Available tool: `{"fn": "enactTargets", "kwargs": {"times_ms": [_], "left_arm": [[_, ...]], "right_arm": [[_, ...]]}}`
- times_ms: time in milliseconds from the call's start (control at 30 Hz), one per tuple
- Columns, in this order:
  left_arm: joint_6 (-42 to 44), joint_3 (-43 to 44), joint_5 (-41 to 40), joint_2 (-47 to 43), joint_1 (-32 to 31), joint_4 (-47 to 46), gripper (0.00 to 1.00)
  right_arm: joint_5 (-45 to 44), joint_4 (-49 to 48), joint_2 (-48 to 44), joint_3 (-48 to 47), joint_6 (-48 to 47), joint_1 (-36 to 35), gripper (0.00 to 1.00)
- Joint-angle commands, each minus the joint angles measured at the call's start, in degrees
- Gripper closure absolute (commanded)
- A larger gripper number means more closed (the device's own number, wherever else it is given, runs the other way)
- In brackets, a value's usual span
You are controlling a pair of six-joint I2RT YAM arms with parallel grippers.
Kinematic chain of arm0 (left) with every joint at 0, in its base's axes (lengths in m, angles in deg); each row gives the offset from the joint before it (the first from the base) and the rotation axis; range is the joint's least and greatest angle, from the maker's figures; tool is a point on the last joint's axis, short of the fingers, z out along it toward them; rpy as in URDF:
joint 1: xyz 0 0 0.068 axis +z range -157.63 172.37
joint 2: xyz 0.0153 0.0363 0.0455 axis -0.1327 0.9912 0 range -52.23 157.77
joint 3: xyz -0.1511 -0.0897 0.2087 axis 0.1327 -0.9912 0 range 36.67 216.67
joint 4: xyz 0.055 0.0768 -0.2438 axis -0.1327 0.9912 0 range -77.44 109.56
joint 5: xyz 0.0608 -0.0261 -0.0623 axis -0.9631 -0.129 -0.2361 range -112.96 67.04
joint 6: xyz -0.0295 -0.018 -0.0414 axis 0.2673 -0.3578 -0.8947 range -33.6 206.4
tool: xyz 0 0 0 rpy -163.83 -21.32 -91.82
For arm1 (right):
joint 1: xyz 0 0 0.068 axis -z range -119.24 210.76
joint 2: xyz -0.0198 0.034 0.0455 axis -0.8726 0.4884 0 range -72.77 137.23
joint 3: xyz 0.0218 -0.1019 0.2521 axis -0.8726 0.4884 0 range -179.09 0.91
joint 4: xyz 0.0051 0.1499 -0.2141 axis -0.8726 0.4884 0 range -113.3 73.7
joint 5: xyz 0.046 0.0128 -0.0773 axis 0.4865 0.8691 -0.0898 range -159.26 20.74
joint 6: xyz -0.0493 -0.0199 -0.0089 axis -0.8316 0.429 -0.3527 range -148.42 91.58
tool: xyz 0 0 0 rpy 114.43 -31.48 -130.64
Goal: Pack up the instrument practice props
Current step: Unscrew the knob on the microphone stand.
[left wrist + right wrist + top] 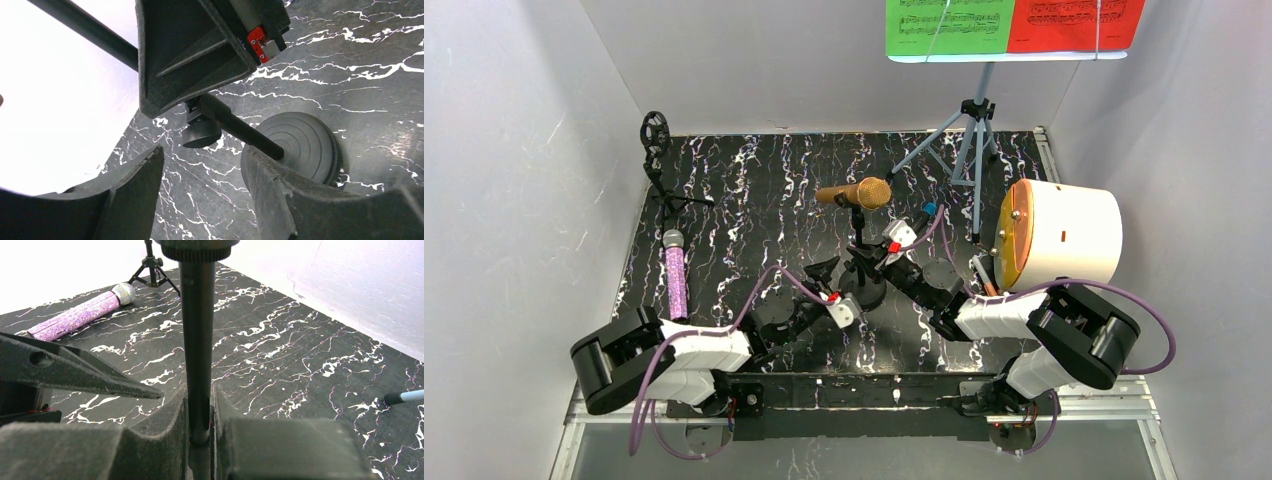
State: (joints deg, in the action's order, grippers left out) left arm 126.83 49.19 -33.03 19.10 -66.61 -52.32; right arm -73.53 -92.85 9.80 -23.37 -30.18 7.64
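Right gripper (200,415) pinching mic mount (197,315), wrist view only

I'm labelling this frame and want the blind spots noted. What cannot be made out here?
Top external: green score sheet and red score sheet cut off by the top edge, notes too small.
Top external: inside of the white cylinder, hidden by its orange end.
Right wrist: gold microphone, cut off above the black mic stand.

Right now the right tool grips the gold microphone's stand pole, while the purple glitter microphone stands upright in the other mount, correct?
No: the purple glitter microphone lies flat on the table, as the top external view shows. The right tool does grip the stand pole.
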Motion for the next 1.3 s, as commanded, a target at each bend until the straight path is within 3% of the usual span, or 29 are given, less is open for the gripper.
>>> {"fn": "enactTargets", "kwargs": {"times_ms": [0, 167, 933, 1000, 1100, 1267], "left_arm": [[4.6, 0.5, -0.7, 1.7, -0.4, -7.2, 0.44], [4.4, 1.3, 0.6, 2.3, -0.5, -7.5, 0.53], [5.6, 3.3, 1.6, 8.1, -0.9, -7.4, 0.63], [5.3, 3.5, 0.8, 8.7, -0.9, -7.4, 0.67], [2.5, 4.0, -1.7, 9.0, -0.9, -7.3, 0.80], [-8.0, 4.3, -3.4, 7.0, -0.9, -4.6, 1.00]], "right_arm": [[0.0, 0.4, 0.4, -1.7, -1.5, -0.3, 0.99], [-0.1, 0.3, 0.4, -1.8, -1.5, -0.3, 0.99], [0.1, 0.3, 1.3, -2.2, -1.3, -0.3, 0.99], [0.2, 0.3, 1.4, -2.1, -1.2, -0.3, 0.99], [0.3, 0.3, 1.5, -2.3, -1.2, -0.3, 0.99], [0.2, 0.3, 1.5, -2.3, -1.2, -0.3, 0.99]]}}
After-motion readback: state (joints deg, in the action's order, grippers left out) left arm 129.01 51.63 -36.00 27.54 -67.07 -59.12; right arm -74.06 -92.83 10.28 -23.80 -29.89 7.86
